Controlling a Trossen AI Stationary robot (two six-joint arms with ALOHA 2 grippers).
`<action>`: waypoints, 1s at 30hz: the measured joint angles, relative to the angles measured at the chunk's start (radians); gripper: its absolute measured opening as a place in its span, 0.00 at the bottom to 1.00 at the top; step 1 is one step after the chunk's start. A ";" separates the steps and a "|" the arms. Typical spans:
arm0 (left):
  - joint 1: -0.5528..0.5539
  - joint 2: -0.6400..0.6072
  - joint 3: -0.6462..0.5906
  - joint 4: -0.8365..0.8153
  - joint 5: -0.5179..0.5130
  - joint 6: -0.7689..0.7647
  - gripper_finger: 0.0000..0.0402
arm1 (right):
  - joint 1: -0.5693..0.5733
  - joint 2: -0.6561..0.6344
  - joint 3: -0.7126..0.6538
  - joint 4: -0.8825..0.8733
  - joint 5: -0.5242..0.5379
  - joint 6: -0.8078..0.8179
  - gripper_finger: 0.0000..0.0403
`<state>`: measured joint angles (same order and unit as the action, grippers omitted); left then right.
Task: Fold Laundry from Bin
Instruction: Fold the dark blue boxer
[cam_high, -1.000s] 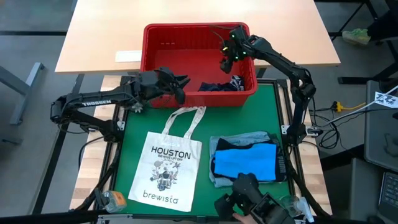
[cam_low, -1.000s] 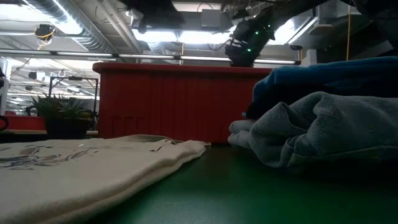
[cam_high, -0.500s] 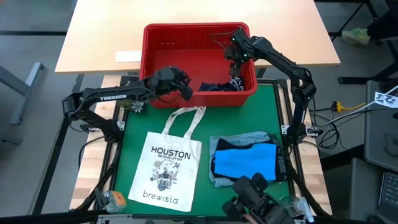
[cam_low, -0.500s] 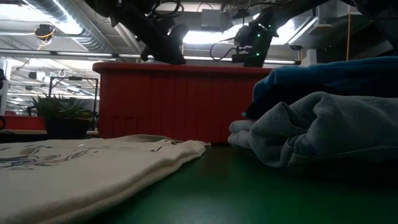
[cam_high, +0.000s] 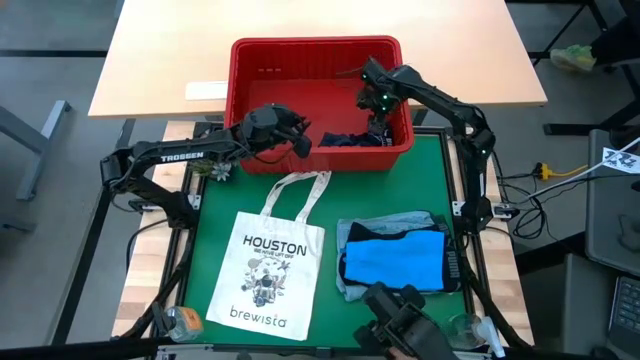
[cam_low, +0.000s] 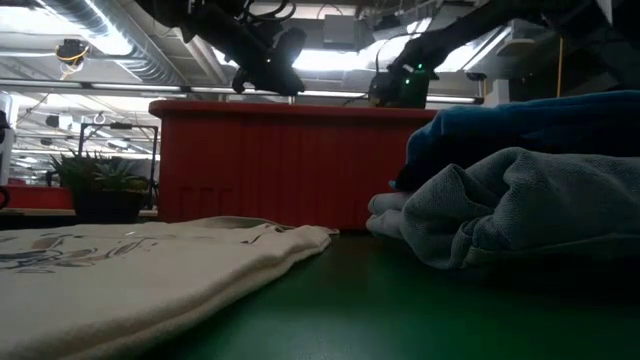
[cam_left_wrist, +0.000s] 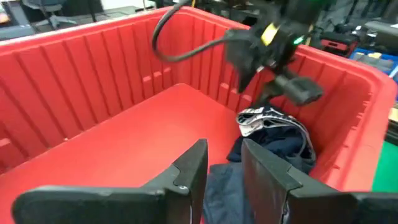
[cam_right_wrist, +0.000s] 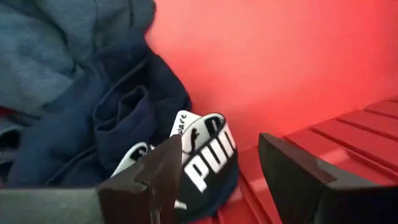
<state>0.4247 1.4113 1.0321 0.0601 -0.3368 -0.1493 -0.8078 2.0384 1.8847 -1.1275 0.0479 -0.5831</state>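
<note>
The right gripper (cam_high: 378, 122) hangs inside the red rectangular plastic basket with slotted sides (cam_high: 262, 52), low at its right end, its two dark fingers (cam_right_wrist: 163, 163) spread apart just above a dark navy garment (cam_right_wrist: 112, 118) whose white waistband reads "PUMA" in bold letters. It grips nothing. The left gripper (cam_high: 301, 138) reaches over the basket's near rim; its fingers (cam_left_wrist: 189, 168) stand slightly parted with nothing between them, pointing at the same navy garment (cam_left_wrist: 273, 140) lying in the basket's near right corner.

On the green table mat (cam_high: 215, 205) lies a flat white cloth tote bag (cam_high: 268, 262) printed "HOUSTON" above a drawing and "brewista" below. Just beside it sits a folded stack: a bright blue garment (cam_high: 395, 258) on top of a light blue denim shirt (cam_high: 385, 224). The left arm's link bears the word "TROSSEN".
</note>
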 joint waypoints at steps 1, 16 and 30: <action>0.000 0.000 0.000 0.001 0.013 0.000 0.23 | 0.004 0.013 0.000 0.000 0.001 0.000 0.52; 0.000 0.000 0.000 0.001 0.069 0.002 0.23 | 0.010 0.153 0.000 -0.108 0.073 0.002 0.52; 0.000 0.000 0.000 0.001 0.069 0.002 0.23 | 0.010 0.188 0.000 -0.104 0.075 -0.029 0.35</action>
<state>0.4244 1.4110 1.0321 0.0616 -0.2673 -0.1474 -0.7982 2.2269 1.8847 -1.2312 0.1226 -0.6117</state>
